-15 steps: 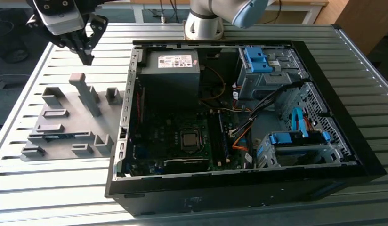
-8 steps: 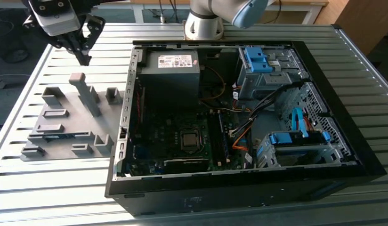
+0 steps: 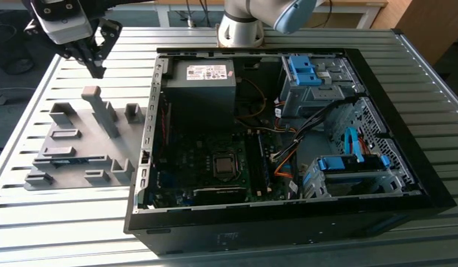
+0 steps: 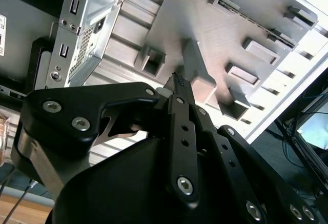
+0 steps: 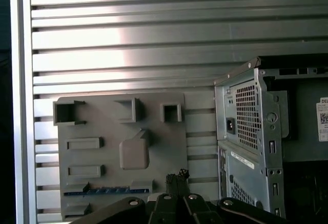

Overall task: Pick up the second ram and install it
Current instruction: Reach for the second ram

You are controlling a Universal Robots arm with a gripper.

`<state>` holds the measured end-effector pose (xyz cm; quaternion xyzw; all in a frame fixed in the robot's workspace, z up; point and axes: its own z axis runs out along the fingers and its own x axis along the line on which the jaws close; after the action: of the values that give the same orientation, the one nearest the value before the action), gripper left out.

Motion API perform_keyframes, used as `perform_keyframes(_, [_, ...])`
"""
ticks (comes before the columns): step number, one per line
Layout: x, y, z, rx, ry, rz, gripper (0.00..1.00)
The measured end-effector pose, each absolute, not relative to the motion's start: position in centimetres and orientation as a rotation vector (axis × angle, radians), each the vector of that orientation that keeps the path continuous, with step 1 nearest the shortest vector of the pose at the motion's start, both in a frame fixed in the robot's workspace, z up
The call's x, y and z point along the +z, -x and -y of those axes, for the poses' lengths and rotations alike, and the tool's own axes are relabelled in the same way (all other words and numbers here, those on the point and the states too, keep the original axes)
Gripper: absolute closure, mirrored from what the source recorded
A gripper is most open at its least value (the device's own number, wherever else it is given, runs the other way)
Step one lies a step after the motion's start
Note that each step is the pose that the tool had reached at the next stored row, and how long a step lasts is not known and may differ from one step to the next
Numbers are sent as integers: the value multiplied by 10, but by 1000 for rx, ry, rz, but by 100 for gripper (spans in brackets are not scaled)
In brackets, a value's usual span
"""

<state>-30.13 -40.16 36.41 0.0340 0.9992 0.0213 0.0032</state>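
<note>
In the exterior view, the gripper [image 3: 97, 67] hangs above the grey fixture plate [image 3: 80, 147], fingers closed together on nothing. The second ram [image 3: 68, 162] lies in a plate slot below the tips, well apart from them. In the second wrist view, the fingertips [image 4: 177, 83] meet without a gap. In the first wrist view, the ram [image 5: 105, 189] lies to one side of the tips and the computer case [image 5: 251, 131] to the other.

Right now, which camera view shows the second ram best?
The first wrist view: the second ram lies full-length in the grey fixture. The exterior view shows a short bluish sliver; the second wrist view perhaps a dark line.
</note>
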Motion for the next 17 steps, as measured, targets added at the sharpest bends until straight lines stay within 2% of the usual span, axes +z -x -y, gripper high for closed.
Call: perform_keyframes(17, [362,315,410,67,-105,-3139,89])
